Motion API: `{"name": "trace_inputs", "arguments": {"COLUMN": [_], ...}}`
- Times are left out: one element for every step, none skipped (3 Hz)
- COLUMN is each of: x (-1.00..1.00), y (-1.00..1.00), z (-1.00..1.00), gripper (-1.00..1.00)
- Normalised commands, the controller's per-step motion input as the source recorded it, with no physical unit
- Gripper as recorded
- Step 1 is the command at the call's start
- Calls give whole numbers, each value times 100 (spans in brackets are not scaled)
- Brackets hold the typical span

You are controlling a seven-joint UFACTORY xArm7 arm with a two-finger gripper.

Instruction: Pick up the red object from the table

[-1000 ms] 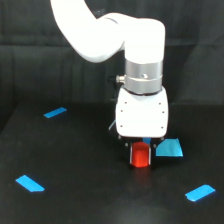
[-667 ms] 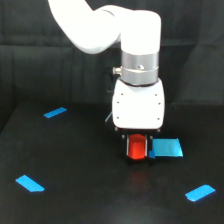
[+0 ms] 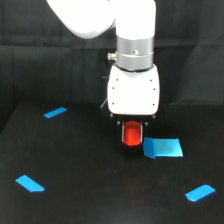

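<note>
Progress looked nearly complete: the gripper [image 3: 133,136] was clamped on the red object [image 3: 132,134], apparently held just clear of the table [image 3: 80,170], beside the blue rectangle [image 3: 163,147].

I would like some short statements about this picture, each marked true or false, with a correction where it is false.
1. The small red-orange cylinder sits directly under the white gripper. True.
2. A blue rectangle lies on the matte black table, on the exterior view's right of the cylinder. True.
3. The cylinder lies far from the arm, near the blue tape strip at the exterior view's lower left. False: it is right at the gripper.
4. The table carries no blue marks. False: besides the rectangle, three blue strips show.
5. The arm's housing is black. False: it is white, with a silver ring.
</note>
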Motion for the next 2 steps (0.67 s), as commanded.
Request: {"name": "trace_inputs", "arguments": {"x": [9, 14], "y": [11, 3], "z": [95, 91], "gripper": [-100, -100]}}
